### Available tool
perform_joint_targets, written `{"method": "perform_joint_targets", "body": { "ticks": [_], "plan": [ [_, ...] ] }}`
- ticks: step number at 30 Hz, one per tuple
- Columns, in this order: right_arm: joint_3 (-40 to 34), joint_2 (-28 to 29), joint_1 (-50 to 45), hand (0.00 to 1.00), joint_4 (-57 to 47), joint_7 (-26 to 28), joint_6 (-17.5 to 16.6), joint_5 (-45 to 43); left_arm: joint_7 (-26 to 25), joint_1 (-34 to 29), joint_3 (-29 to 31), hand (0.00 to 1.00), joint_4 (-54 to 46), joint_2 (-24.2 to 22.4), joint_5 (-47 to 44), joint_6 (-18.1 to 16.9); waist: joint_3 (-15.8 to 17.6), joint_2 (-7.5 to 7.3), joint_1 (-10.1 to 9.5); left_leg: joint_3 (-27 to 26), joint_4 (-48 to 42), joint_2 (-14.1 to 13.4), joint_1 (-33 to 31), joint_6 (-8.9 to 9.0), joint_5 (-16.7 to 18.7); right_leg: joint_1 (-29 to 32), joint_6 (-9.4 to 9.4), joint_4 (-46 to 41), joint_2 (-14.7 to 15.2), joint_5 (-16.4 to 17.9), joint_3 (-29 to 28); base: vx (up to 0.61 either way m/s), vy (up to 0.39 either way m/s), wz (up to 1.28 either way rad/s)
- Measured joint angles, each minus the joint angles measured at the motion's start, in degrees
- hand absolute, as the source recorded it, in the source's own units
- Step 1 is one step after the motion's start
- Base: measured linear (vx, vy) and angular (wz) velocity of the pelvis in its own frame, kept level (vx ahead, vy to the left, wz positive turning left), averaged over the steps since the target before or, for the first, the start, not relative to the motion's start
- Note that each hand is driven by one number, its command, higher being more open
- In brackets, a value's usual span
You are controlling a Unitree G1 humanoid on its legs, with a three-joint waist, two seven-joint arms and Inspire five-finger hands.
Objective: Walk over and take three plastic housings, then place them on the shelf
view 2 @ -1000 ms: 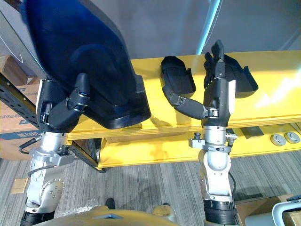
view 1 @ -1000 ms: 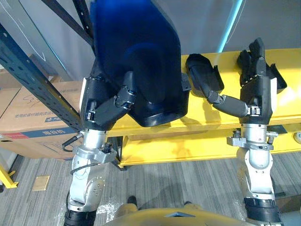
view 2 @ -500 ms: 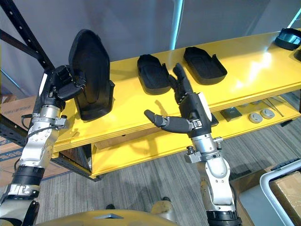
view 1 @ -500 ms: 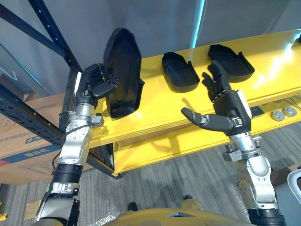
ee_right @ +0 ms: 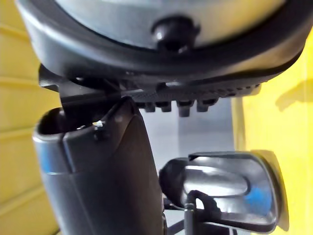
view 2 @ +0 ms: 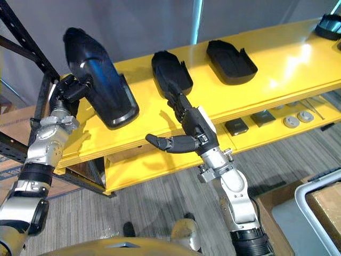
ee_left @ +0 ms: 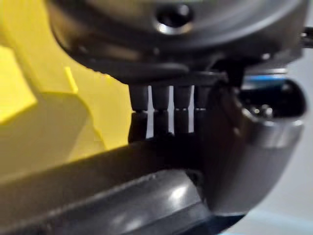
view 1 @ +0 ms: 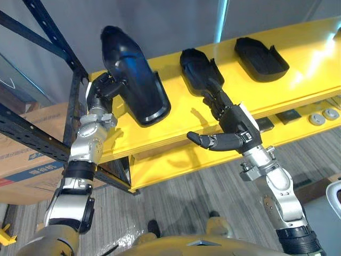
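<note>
**Three plastic housings on yellow shelf: entry by position**

**1. Left housing** (view 1: pixel 136 80). Black, glossy. At 10 o'clock in the head views. Broad lower end down on the yellow shelf (view 1: pixel 303 74), narrow end raised and leaning toward 11 o'clock. Gripped at the rim by the left hand (view 1: pixel 102 89). Fingers (ee_left: pixel 168 110) clenched over the edge, thumb against the other side, grasping the left housing.

**2. Middle housing** (view 1: pixel 196 68). Black, lying flat on the shelf, hollow side up. At 12 o'clock, near the left housing but apart from it. Right hand (view 1: pixel 234 124) just at 6 o'clock of it, over the shelf's front edge. Fingers (view 1: pixel 215 100) released and straight, pointing toward 11 o'clock, tips at the near end of the middle housing. Touching or just short of it: cannot tell. Thumb stuck out toward 9 o'clock, nothing held.

**3. Right housing** (view 1: pixel 261 52). Black, flat on the shelf, hollow side up. At 2 o'clock, well apart from both hands.

**Surroundings**
- Lower shelf tier (view 1: pixel 176 162), also yellow, under the top one.
- On the lower shelf tier at 3 o'clock: two round metal discs (view 1: pixel 322 114) side by side, with a dark square plate (view 1: pixel 292 116) just at 9 o'clock of them.
- Dark blue rack upright (view 1: pixel 53 34) at 10 o'clock, beside the left hand.
- Cardboard box (view 1: pixel 29 157) at 8 o'clock, behind the rack's lower beam.
- Grey striped floor (view 1: pixel 186 205) at 6 o'clock.
</note>
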State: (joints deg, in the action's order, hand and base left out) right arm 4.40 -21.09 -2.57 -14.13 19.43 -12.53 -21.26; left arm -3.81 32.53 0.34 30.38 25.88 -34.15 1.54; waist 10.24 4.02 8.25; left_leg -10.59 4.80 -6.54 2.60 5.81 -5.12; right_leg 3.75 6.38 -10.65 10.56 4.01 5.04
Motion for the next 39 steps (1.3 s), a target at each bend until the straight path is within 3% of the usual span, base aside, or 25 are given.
{"method": "perform_joint_targets", "body": {
  "ticks": [3,9,15,23,32,37,39],
  "plan": [
    [1.25,-1.0,1.79,1.0,-0.73,-1.46,0.83,0.0,-1.15,1.28,-1.35,1.0,4.21,0.01,0.37,3.01,2.86,-0.26,0.3,-0.2,-0.02,-0.01,-0.42,0.03,-0.29,0.97,0.2,-0.73,-0.08,-0.18,-0.51,-0.01,-0.002,-0.01],
    [3.1,-1.18,2.57,1.0,-2.37,-3.89,1.25,-1.01,-4.6,6.31,-2.33,1.0,5.13,1.76,-0.52,2.27,5.36,-0.96,0.67,-0.22,-0.64,-0.14,-2.22,0.17,-0.54,3.01,0.09,-2.23,-0.12,-0.14,-0.8,0.0,-0.003,0.01],
    [4.73,-1.12,2.92,1.0,-4.73,-4.77,1.32,-2.21,-8.02,8.53,-2.35,1.0,5.25,3.01,5.17,1.86,7.98,-1.41,1.43,-1.41,-1.43,-0.31,-2.05,0.32,0.06,3.22,0.1,-2.28,-0.38,-0.15,-2.06,-0.01,-0.003,-0.1],
    [5.36,-0.09,0.74,1.0,-4.81,-4.54,1.32,-2.28,-9.26,9.63,-2.95,1.0,6.26,3.95,12.59,2.92,8.02,-1.41,1.92,-3.2,-2.15,-0.83,-1.88,0.35,0.54,3.19,0.14,-2.27,-0.81,-0.28,-2.57,0.0,-0.005,-0.04],
    [7.14,0.59,-4.18,1.0,-6.66,-3.61,1.31,-4.9,-5.91,10.52,-3.98,1.0,6.2,8.46,27.08,11.66,7.87,-1.1,3.33,-4.97,-2.66,-0.83,0.42,0.25,1.32,1.08,0.28,-1.98,-0.83,-0.35,-3.43,-0.01,0.002,-0.07],
    [9.35,0.72,-6.38,1.0,-7.02,-3.63,1.3,-4.86,-9.88,11.54,-3.94,1.0,6.19,11.6,30.28,12.33,7.46,-0.54,3.09,-4.94,-2.57,-0.75,0.88,0.22,1.28,0.65,0.36,-1.82,-0.8,-0.42,-3.38,0.0,0.0,0.01],
    [9.96,0.94,-7.78,1.0,-6.97,-3.73,1.17,-4.36,-14.92,12.97,-3.89,1.0,5.93,11.68,30.22,10.72,6.35,0.5,2.77,-4.39,-2.31,-0.64,1.01,0.14,1.21,-0.05,0.45,-1.14,-0.67,-0.49,-2.8,0.02,0.004,0.11]
  ]
}}
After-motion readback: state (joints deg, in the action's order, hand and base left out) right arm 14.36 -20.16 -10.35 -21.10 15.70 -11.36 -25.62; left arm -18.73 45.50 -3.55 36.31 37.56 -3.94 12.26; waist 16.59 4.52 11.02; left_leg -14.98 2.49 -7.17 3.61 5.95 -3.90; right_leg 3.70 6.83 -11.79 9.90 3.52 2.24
